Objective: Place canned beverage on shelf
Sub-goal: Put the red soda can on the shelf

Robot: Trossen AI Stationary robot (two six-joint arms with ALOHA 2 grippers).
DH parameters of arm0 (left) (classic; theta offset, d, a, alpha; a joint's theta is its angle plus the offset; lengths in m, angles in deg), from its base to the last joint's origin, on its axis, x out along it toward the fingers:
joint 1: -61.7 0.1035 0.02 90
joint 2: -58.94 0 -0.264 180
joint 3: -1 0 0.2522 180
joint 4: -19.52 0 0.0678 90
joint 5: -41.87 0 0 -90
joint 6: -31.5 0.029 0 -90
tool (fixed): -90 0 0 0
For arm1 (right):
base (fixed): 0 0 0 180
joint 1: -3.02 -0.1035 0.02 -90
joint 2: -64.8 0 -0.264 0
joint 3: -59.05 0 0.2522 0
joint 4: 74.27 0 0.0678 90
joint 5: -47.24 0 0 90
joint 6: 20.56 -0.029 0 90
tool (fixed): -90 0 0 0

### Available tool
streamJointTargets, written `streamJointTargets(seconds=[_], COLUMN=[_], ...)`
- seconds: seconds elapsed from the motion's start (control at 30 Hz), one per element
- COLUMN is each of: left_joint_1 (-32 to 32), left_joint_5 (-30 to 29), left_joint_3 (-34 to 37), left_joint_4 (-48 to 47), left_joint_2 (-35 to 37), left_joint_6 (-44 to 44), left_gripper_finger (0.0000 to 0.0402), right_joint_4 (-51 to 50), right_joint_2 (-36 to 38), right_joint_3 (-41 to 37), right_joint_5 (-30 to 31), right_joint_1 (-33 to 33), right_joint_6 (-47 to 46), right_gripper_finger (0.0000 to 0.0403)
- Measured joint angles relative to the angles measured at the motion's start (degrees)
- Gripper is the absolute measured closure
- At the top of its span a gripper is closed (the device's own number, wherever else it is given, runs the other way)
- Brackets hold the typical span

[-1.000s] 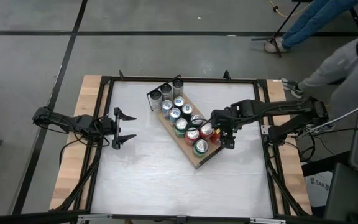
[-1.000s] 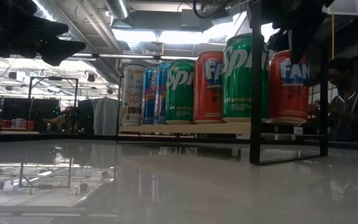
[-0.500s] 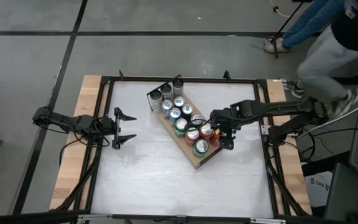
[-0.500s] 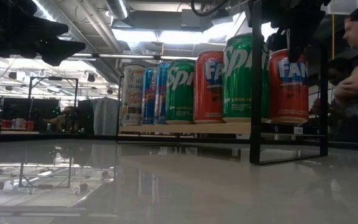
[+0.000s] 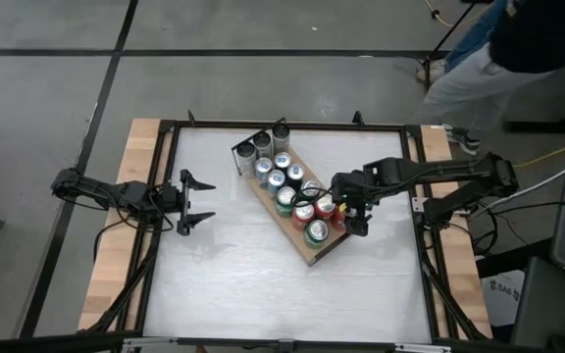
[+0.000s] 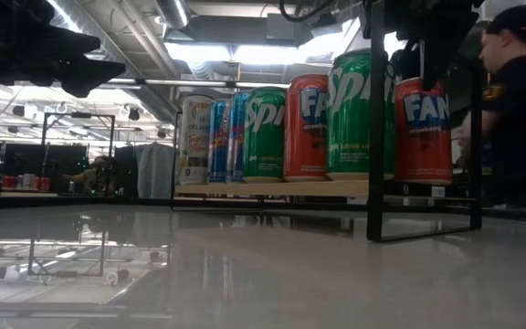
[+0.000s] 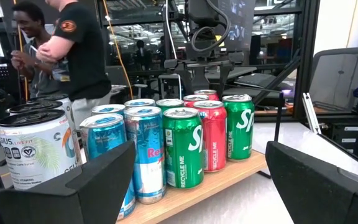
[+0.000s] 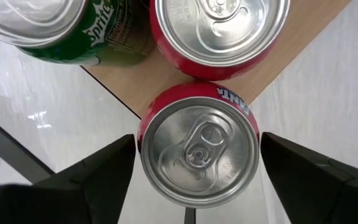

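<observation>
Red aluminium is filling my right wrist view: the Fanta can [image 8: 197, 152] is standing upright right under me, and my two dark fingers [image 8: 95, 171] are sitting clear of its sides, a gap showing on each. So my right pincer is apart, not clamped on anything. The can is sitting at the very edge of the shelf [image 8: 166, 81], and part of its lid is overhanging the white table [image 8: 36, 99]; I cannot tell how much of its base is on the board.

From the high view, my right gripper [image 5: 351, 208] is hovering over the near right end of the shelf [image 5: 314, 257], beside the packed rows of cans. My left gripper [image 5: 193, 203] is waiting, fingers spread, well off to the left.

In the low view, the red can [image 6: 423, 128] is standing beside a green Sprite can [image 6: 362, 114] behind a black rail [image 6: 375, 119]; my fingers are cut off at the top.

The left wrist view is showing the rows along the shelf, with a person behind.

To finish well, I judge I should be rising straight up, keeping both fingers off the can, since any sideways brush could tip it off the edge.
</observation>
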Motion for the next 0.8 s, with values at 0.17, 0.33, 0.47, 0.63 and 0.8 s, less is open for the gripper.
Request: streamJointTargets(seconds=[0.17,0.33,0.47,0.63,0.8], left_joint_1=[0.0,0.0,0.0,0.0,0.0], left_joint_5=[0.0,0.0,0.0,0.0,0.0], left_joint_3=[0.0,0.0,0.0,0.0,0.0], left_joint_4=[0.0,0.0,0.0,0.0,0.0], left_joint_2=[0.0,0.0,0.0,0.0,0.0], left_joint_6=[0.0,0.0,0.0,0.0,0.0], left_gripper_finger=[0.0047,0.0047,0.0047,0.0047,0.0047], right_joint_4=[0.0,-0.2,-1.7,-7.2,-14.3], right_joint_2=[0.0,0.0,0.0,0.1,0.2], right_joint_3=[0.0,0.0,1.5,6.5,9.8], right_joint_5=[0.0,0.0,-0.1,-0.2,3.6], right_joint_1=[0.0,0.0,0.0,0.0,0.0], right_joint_6=[0.0,-0.1,0.1,0.8,1.0], right_gripper_finger=[0.0064,0.0064,0.0064,0.0063,0.0063])
